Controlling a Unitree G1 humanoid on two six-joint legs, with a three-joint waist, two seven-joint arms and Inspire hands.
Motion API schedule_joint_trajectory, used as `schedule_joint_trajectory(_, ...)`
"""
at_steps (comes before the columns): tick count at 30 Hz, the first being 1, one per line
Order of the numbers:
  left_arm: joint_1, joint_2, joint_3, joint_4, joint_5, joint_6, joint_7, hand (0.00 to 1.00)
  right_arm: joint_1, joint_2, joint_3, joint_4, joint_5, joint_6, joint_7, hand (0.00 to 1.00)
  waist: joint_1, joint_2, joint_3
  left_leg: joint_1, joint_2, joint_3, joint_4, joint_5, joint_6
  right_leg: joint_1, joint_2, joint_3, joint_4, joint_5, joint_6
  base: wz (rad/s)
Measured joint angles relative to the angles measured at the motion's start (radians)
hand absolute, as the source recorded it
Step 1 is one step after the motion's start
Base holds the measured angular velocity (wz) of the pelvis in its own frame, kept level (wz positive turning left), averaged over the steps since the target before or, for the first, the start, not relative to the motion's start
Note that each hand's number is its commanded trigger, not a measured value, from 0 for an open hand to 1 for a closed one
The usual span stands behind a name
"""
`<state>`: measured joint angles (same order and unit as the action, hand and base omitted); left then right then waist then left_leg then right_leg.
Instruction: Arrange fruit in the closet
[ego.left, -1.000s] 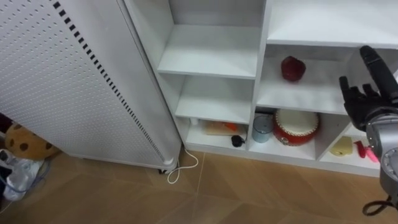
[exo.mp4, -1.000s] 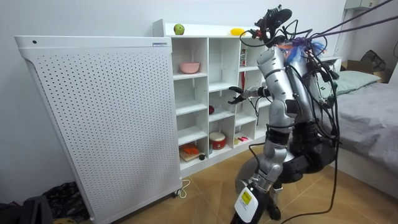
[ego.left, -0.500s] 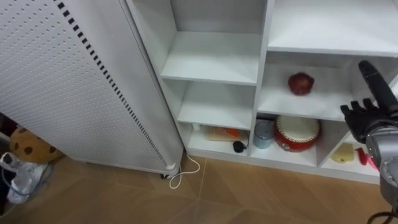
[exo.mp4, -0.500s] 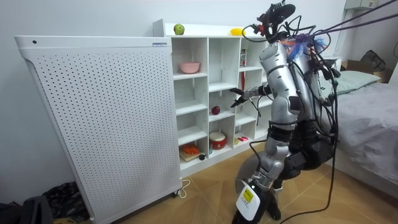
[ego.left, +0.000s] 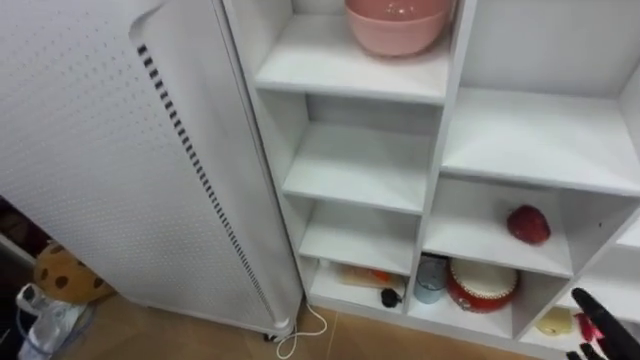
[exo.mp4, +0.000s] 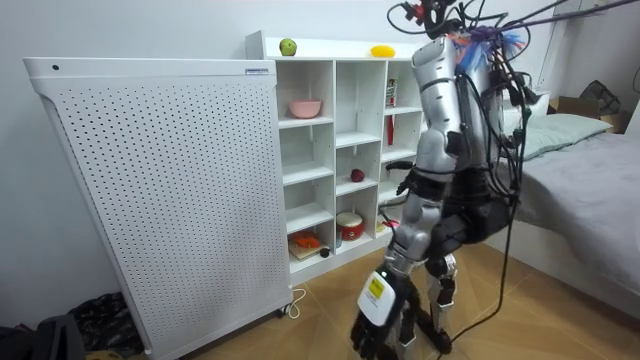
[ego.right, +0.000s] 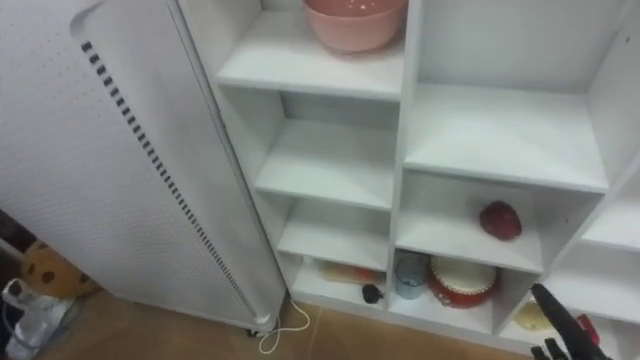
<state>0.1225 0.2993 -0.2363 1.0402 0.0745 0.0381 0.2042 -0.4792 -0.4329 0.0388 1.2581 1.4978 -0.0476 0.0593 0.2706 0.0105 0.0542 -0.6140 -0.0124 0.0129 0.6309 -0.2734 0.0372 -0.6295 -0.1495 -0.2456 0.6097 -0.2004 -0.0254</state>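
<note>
A dark red fruit (ego.left: 527, 224) lies on a middle shelf of the white closet (ego.left: 436, 150), in the second column. A green fruit (exo.mp4: 288, 47) and a yellow fruit (exo.mp4: 381, 51) rest on the closet's top. Another yellowish fruit (ego.left: 551, 320) lies in a bottom compartment at the right. My right hand (ego.left: 592, 312) shows at the lower right corner, below and right of the red fruit. Its fingers are straight and hold nothing. In the room view I stand upright facing the closet.
A pink bowl (ego.left: 395, 20) sits on an upper shelf. A red round drum (ego.left: 483, 283), a blue cup (ego.left: 430, 280) and small items fill the bottom row. A tall white perforated panel (ego.left: 100, 170) stands left of the closet, with a plush toy (ego.left: 65, 275) beside it.
I have straightened up and the eye views now look higher on the closet. My right hand drew back from the shelf with the red fruit and sank to the picture's lower right corner.
</note>
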Motion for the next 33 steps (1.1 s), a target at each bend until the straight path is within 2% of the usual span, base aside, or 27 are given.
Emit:
schedule_joint_trajectory(2,-0.004,-0.001,0.014,0.0,0.003,-0.004,0.0,0.0,0.031,0.019,0.0,0.001,-0.02,0.007,0.033,0.0,-0.015,-0.001,-0.0012,0.052,0.002,-0.003,-0.045,0.006,-0.002,0.054,0.014,-0.004,-0.048,0.009,0.003,0.0)
schedule_joint_trajectory(4,0.001,-0.008,0.048,0.003,0.007,-0.004,0.003,0.0,0.11,0.053,0.01,-0.013,-0.05,0.011,0.071,0.0,-0.029,-0.001,-0.0036,0.152,0.002,-0.013,-0.117,0.013,-0.004,0.163,0.035,-0.019,-0.138,0.026,0.01,0.03)
schedule_joint_trajectory(5,0.004,-0.011,0.056,0.003,0.007,-0.005,0.005,0.0,0.132,0.057,0.014,-0.011,-0.065,0.017,0.083,0.0,-0.037,-0.002,-0.0047,0.178,0.001,-0.017,-0.139,0.017,-0.004,0.193,0.038,-0.024,-0.162,0.03,0.013,0.21)
schedule_joint_trajectory(6,0.006,-0.017,0.064,0.006,0.012,-0.005,0.013,0.0,0.176,0.068,0.018,-0.006,-0.096,0.02,0.102,0.0,-0.057,-0.005,-0.0091,0.226,0.002,-0.017,-0.181,0.024,-0.003,0.246,0.042,-0.033,-0.202,0.034,0.02,0.25)
schedule_joint_trajectory(7,0.012,-0.024,0.08,0.014,0.032,-0.007,0.024,0.0,0.224,0.089,0.019,0.001,-0.115,0.019,0.112,0.0,-0.069,-0.017,-0.0216,0.272,0.002,-0.017,-0.221,0.031,-0.003,0.293,0.048,-0.034,-0.237,0.038,0.026,0.2)
schedule_joint_trajectory(8,0.017,-0.026,0.087,0.014,0.037,-0.007,0.031,0.0,0.247,0.1,0.02,0.004,-0.127,0.021,0.118,0.0,-0.075,-0.024,-0.0254,0.294,0.001,-0.017,-0.237,0.039,-0.002,0.316,0.049,-0.036,-0.252,0.04,0.029,0.08)
schedule_joint_trajectory(9,0.03,-0.035,0.105,0.012,0.055,-0.009,0.044,0.0,0.296,0.118,0.023,0.012,-0.167,0.025,0.129,0.0,-0.094,-0.034,-0.0351,0.341,0.001,-0.017,-0.264,0.042,-0.002,0.364,0.05,-0.047,-0.284,0.04,0.033,0.04)
schedule_joint_trajectory(12,0.073,-0.057,0.153,-0.005,0.094,-0.034,0.073,0.0,0.404,0.15,0.027,0.016,-0.322,0.025,0.142,0.0,-0.131,-0.047,-0.0478,0.45,0.003,-0.016,-0.337,0.043,-0.002,0.466,0.063,-0.055,-0.346,0.042,0.039,0.0)
schedule_joint_trajectory(16,0.078,-0.096,0.202,-0.005,0.196,-0.04,0.098,0.0,0.521,0.189,0.028,0.029,-0.494,0.025,0.14,0.0,-0.159,-0.051,-0.0488,0.567,0.011,0.002,-0.399,0.043,-0.002,0.581,0.077,-0.055,-0.408,0.045,0.045,-0.07)
schedule_joint_trajectory(18,0.078,-0.108,0.228,-0.009,0.203,-0.043,0.099,0.0,0.549,0.215,0.028,0.03,-0.559,0.025,0.14,0.0,-0.166,-0.054,-0.0496,0.601,0.017,0.012,-0.413,0.043,-0.002,0.613,0.081,-0.055,-0.428,0.046,0.046,-0.17)
schedule_joint_trajectory(22,0.083,-0.128,0.276,0.001,0.196,-0.047,0.107,0.0,0.565,0.26,0.025,0.062,-0.704,0.025,0.139,0.0,-0.21,-0.049,-0.0475,0.666,0.017,0.015,-0.452,0.043,-0.002,0.667,0.086,-0.055,-0.446,0.044,0.054,-0.02)
schedule_joint_trajectory(25,0.085,-0.157,0.327,0.002,0.202,-0.045,0.117,0.0,0.57,0.282,0.016,0.08,-0.856,0.027,0.14,0.0,-0.214,-0.051,-0.0468,0.689,0.022,0.037,-0.465,0.045,-0.005,0.674,0.089,-0.031,-0.445,0.044,0.056,-0.21)
schedule_joint_trajectory(27,0.085,-0.169,0.355,0.006,0.202,-0.045,0.117,0.0,0.578,0.286,0.017,0.086,-0.925,0.028,0.142,0.0,-0.217,-0.05,-0.0483,0.699,0.022,0.04,-0.466,0.044,-0.005,0.684,0.091,-0.028,-0.444,0.044,0.056,-0.06)
schedule_joint_trajectory(33,0.09,-0.172,0.358,0.015,0.203,-0.03,0.094,0.0,0.576,0.286,0.015,0.105,-0.984,0.035,0.14,0.0,-0.219,-0.053,-0.0486,0.71,0.021,0.042,-0.47,0.042,-0.008,0.688,0.101,-0.008,-0.444,0.051,0.051,-0.07)
